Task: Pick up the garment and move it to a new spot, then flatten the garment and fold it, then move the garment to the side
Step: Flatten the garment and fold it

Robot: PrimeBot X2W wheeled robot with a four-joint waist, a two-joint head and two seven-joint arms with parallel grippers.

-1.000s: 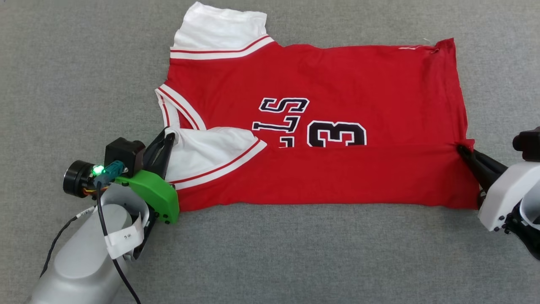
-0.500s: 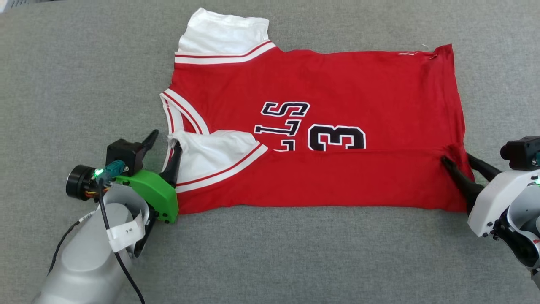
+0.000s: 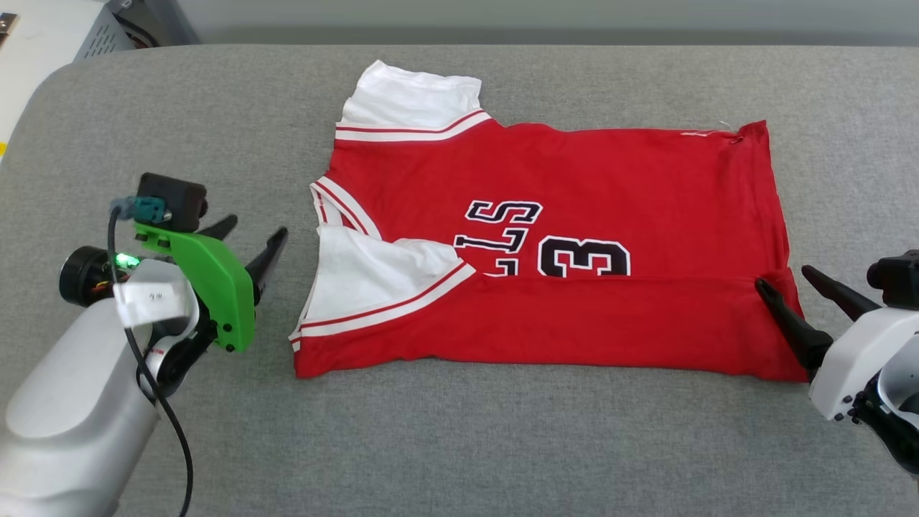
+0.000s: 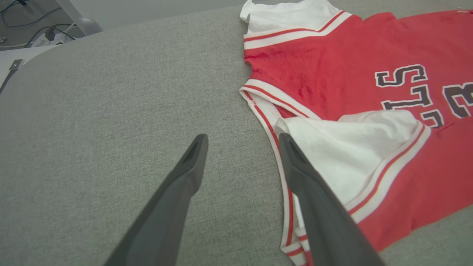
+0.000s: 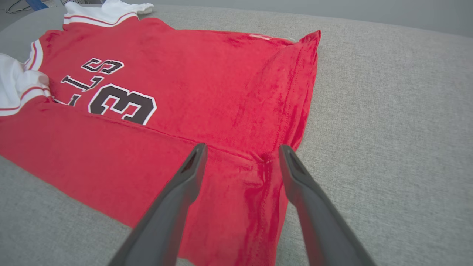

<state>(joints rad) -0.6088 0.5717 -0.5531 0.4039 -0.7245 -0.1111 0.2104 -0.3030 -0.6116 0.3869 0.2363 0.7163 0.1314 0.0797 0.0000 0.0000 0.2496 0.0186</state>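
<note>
Red garment (image 3: 574, 172), lettering (image 3: 502, 228) partly under the fold (image 3: 574, 316) (number too)

Red jersey garment (image 3: 574, 237), near edge folded over, flat

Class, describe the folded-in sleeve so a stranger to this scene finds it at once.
On the grey table lies a red shirt. Its near sleeve, white with striped trim, lies folded over the shirt beside the letters; the far sleeve sticks out flat.
</note>
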